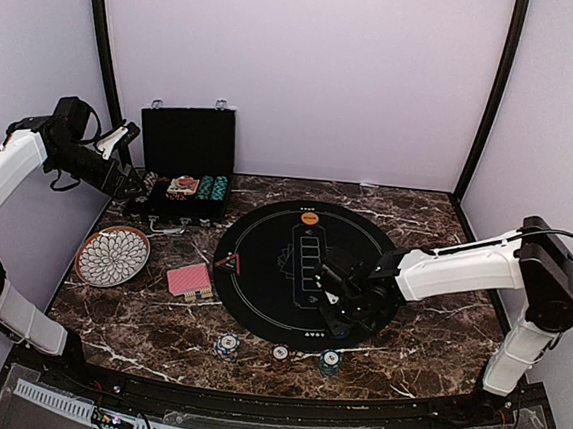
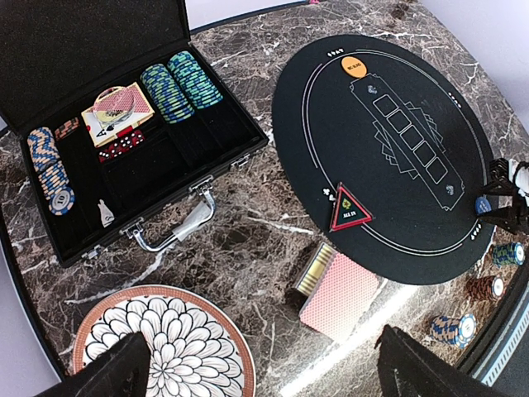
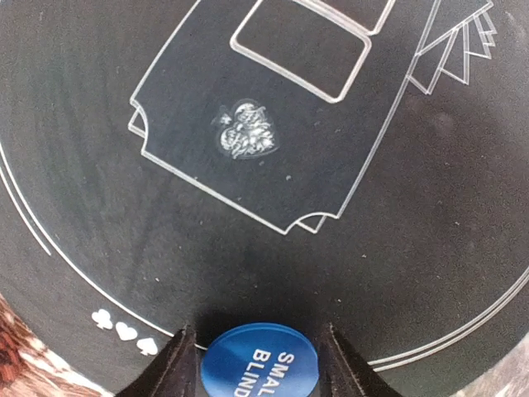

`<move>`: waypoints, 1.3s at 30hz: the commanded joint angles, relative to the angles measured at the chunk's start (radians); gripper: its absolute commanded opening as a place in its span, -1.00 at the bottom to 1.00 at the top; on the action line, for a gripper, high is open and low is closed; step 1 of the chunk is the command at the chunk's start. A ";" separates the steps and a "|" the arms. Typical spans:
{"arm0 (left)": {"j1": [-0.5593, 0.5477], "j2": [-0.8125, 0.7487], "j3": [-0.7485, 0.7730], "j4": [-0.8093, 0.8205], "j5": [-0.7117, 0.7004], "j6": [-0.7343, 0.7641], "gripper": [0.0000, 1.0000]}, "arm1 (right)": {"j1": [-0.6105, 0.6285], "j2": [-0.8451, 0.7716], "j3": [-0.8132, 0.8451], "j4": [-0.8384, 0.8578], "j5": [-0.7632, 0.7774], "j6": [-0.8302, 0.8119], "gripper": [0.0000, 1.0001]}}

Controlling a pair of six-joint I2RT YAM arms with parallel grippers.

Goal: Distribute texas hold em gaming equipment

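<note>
Already out: orange disc (image 1: 310, 218) on mat (image 1: 262, 263), three chip stacks (image 1: 280, 353), card deck (image 1: 189, 280) undealt. Right hand (image 3: 258, 332) half-open around blue disc (image 3: 259, 370), grip uncertain; left hand (image 2: 263, 347) wide open, empty.

Obstacles: open black case (image 1: 186, 161), rear left, lid standing upright; petal-patterned plate (image 1: 112, 257) at the left edge; red-backed card deck (image 1: 189, 280) between plate and round black mat (image 1: 258, 307); red triangular marker (image 1: 227, 262) on the mat's left rim; three chip stacks (image 1: 280, 354) lined along the near edge, just off the mat; right arm (image 1: 452, 269) stretched low across the mat's right half.
Free room: bare marble tabletop (image 1: 417, 211) lay behind and to the right of the mat; a narrow bare strip ran between the case handle (image 2: 178, 234) and the deck; the mat's left half stood open from above.
</note>
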 commanded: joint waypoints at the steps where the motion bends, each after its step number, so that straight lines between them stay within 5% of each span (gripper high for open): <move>1: -0.005 -0.033 0.033 -0.026 0.001 0.006 0.97 | 0.006 -0.062 0.100 -0.072 0.018 0.008 0.15; 9: -0.005 -0.033 0.032 -0.023 -0.006 0.015 0.98 | 0.049 -0.218 0.122 -0.198 -0.071 0.037 0.65; 14: -0.005 -0.038 0.036 -0.013 0.016 0.001 0.97 | 0.128 -0.253 0.094 -0.243 -0.123 0.066 0.76; 21: -0.004 -0.047 0.021 -0.014 0.015 0.002 0.98 | 0.225 -0.201 0.060 -0.232 -0.136 0.095 0.73; 39: -0.005 -0.052 0.020 -0.019 0.023 0.005 0.97 | 0.230 -0.164 -0.014 -0.194 -0.143 0.114 0.43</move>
